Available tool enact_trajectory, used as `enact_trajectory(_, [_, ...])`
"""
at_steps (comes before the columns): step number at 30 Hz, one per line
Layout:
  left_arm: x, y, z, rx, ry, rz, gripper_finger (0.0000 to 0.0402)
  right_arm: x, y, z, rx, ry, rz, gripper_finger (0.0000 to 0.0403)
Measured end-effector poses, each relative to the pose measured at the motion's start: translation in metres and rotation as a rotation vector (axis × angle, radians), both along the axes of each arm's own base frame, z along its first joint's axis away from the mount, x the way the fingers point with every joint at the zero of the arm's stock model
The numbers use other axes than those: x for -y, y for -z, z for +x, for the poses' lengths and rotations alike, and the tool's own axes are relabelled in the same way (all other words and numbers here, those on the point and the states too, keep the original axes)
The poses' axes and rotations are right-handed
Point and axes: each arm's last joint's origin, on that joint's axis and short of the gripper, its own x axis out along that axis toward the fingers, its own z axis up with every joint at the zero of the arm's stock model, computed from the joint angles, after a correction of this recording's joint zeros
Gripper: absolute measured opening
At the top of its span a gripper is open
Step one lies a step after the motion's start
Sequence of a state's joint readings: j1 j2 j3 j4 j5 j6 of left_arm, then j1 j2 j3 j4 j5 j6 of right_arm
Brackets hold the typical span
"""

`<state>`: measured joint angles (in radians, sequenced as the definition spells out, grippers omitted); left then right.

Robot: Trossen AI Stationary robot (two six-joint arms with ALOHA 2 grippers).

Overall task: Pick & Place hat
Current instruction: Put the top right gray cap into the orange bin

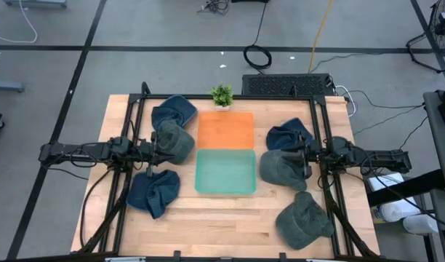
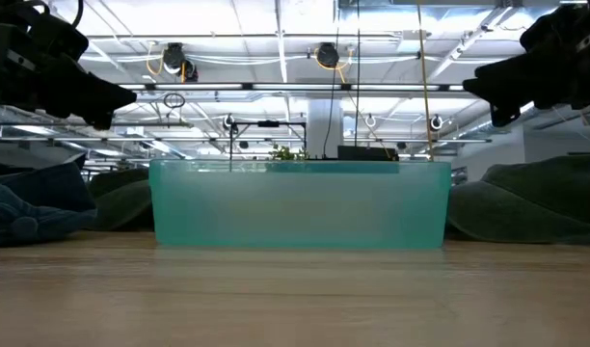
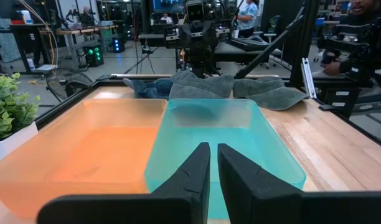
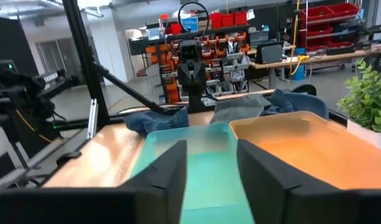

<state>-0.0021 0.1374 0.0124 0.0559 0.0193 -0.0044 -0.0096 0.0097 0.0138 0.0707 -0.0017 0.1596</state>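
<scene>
My left jaws (image 3: 213, 163) hang over the wooden tabletop (image 1: 230, 215) beside the green bin (image 1: 225, 172), and they are almost pressed together with nothing in them. My right jaws (image 4: 210, 163) hang on the other side of the same bin, spread apart and holding nothing. A green hat (image 1: 281, 167) lies on the tabletop just under my right arm, next to the green bin. Another green hat (image 1: 176, 141) lies under my left arm. Blue hats (image 1: 153, 191) sit near both arms too. One more green hat (image 1: 302, 221) rests near the front corner. The orange bin (image 1: 225, 129) touches the green one, and a little plant (image 1: 222, 94) stands behind it.
</scene>
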Motion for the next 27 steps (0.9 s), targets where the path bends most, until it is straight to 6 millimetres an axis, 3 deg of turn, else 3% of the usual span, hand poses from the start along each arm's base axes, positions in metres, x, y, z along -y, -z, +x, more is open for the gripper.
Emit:
enact_trajectory(7, [0.0,0.0,0.0,0.0,0.0,0.0,0.0037,0.0001,-0.0043,-0.0003,0.046,-0.003,0.056,0.0239])
enact_trajectory(13, [0.0,0.0,0.0,0.0,0.0,0.0,0.0037,0.0,-0.0057,-0.0005,0.059,-0.003,0.05,0.0295])
enact_trajectory(19, [0.0,0.0,0.0,0.0,0.0,0.0,0.0037,0.0,-0.0054,-0.0004,0.056,-0.003,0.036,0.0318])
enact_trajectory(27, [0.0,0.0,0.0,0.0,0.0,0.0,0.0037,0.0001,-0.0065,0.0003,0.043,0.0,0.037,0.0313])
